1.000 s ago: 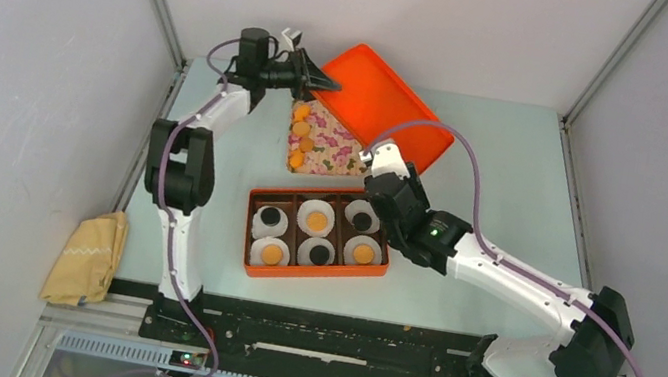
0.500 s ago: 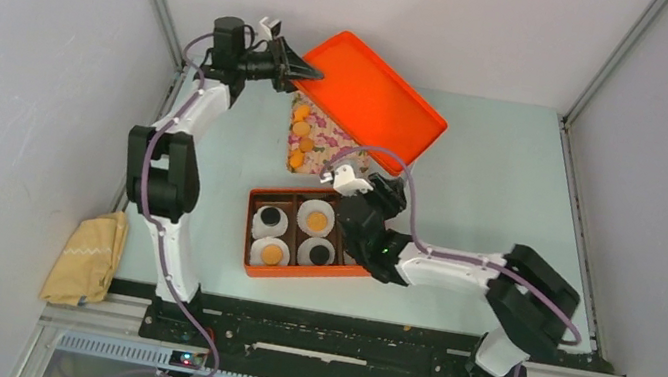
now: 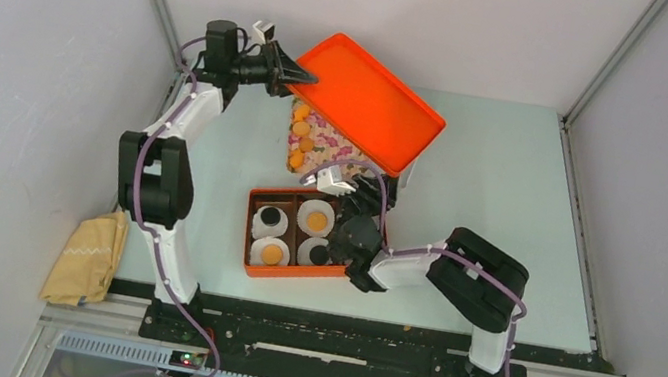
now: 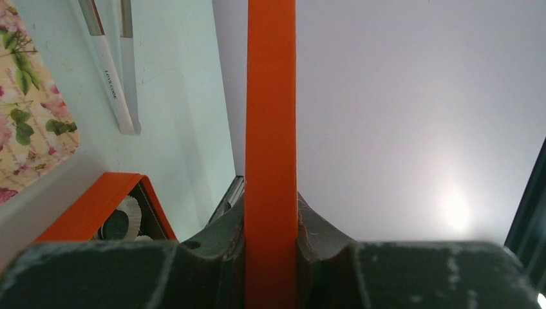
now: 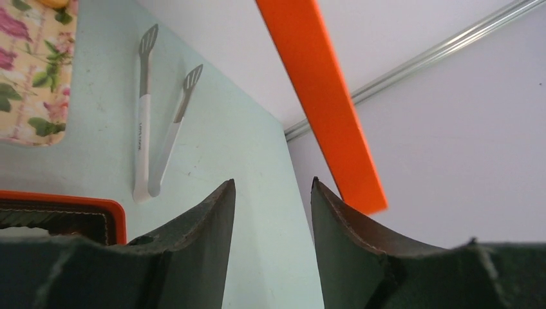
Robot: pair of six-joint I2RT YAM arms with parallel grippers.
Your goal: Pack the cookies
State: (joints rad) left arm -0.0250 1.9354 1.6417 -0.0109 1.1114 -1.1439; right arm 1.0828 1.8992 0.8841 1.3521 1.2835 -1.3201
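Note:
The orange box [image 3: 257, 267] holds white paper cups with cookies: a black one [image 3: 271, 216], an orange-tan one [image 3: 316, 218], another orange-tan one [image 3: 271, 254] and another black one [image 3: 316, 253]. Its right part is hidden by my right arm. Four orange-tan cookies [image 3: 299, 142] lie on the floral tray [image 3: 329, 142]. My left gripper [image 3: 293, 73] is shut on the edge of the orange lid [image 3: 364, 100], held tilted above the tray; the lid's edge [image 4: 270, 129] shows clamped in the left wrist view. My right gripper [image 5: 273, 187] is open and empty, over the box's right end [image 3: 378, 193].
White-handled metal tongs [image 5: 154, 135] lie on the table beyond the box, also seen in the left wrist view [image 4: 114, 84]. A yellow cloth [image 3: 86, 256] lies at the near left. Grey walls close in on both sides.
My left gripper has raised the lid and drawn it left and back. My right arm has folded in and swung left, its gripper now over the box's right end.

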